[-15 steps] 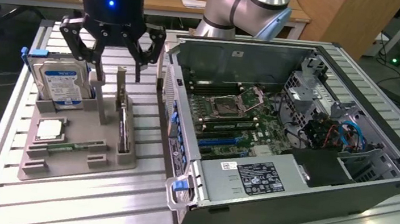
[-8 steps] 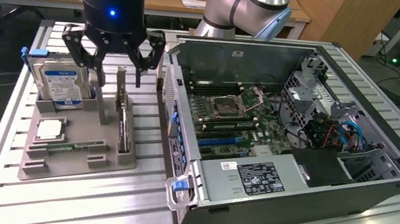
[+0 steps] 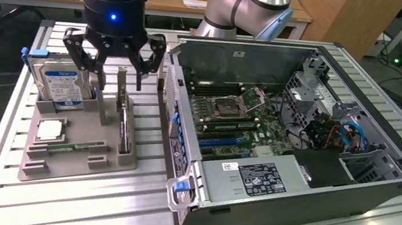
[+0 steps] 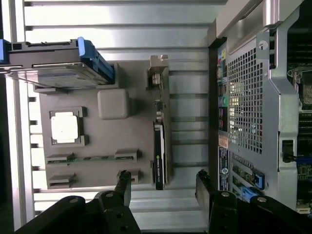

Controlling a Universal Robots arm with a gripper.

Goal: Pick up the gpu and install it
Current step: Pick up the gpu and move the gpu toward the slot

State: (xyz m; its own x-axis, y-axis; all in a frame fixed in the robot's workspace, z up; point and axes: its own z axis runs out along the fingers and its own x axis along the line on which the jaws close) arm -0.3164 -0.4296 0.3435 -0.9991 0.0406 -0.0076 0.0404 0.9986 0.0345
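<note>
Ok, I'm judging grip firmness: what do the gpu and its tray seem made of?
The gpu: thin rigid board, black matte cooler that looks plastic, end bracket shiny like bare metal. The tray: uniform matte grey with blocky moulded slots, probably plastic.

The graphics card (image 3: 124, 123) was black with a silver bracket (image 4: 157, 66), the tray (image 3: 72, 161) dull grey — the drive (image 3: 47, 66) silver with a blue label (image 3: 62, 88). Ribbed silver ran across the table (image 3: 97, 209); the gripper (image 3: 119, 79) was black, the circuit board (image 3: 238, 123) green.
</note>
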